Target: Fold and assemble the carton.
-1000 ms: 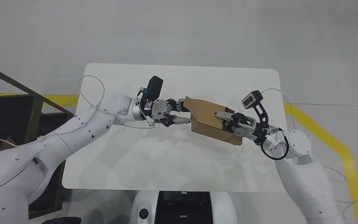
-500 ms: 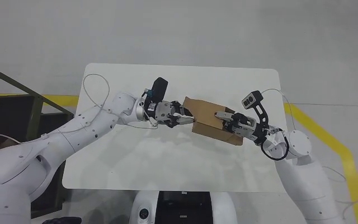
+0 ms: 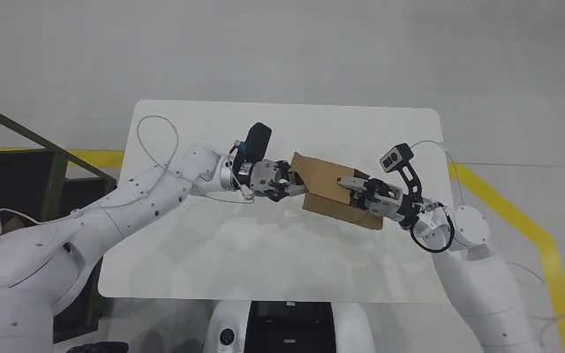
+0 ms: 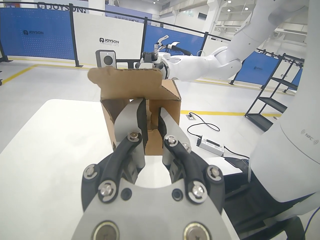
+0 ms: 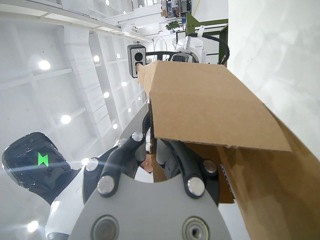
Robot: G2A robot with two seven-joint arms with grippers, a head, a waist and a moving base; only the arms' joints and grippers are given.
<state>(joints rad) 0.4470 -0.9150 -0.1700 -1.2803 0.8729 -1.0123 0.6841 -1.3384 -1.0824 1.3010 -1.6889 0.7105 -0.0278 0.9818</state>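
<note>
The carton (image 3: 331,181) is a brown corrugated box, partly erected. It lies over the centre-right of the white table (image 3: 177,256). Whether its underside touches the tabletop cannot be confirmed. Its long axis runs across the table from one arm to the other, slightly skewed. One end is open, and that end faces the left arm. In the left wrist view the top flap (image 4: 125,81) of this end stands raised above the opening, unfolded.

The right gripper (image 5: 153,136) is clamped on a wall of the carton at the far end, with one finger lying over the top panel. It serves as the holding fixture.

The left gripper (image 4: 149,110) is directly in front of the open end, in line with the long axis. Its fingertips are at the mouth of the opening, beneath the raised flap. The jaws stand narrow, with a small gap between them, and nothing is visibly pinched.

The left gripper is the nearer one to the unfolded end. The next move probably falls to it: working the end flaps while the right gripper braces the carton against the push along its axis.
</note>
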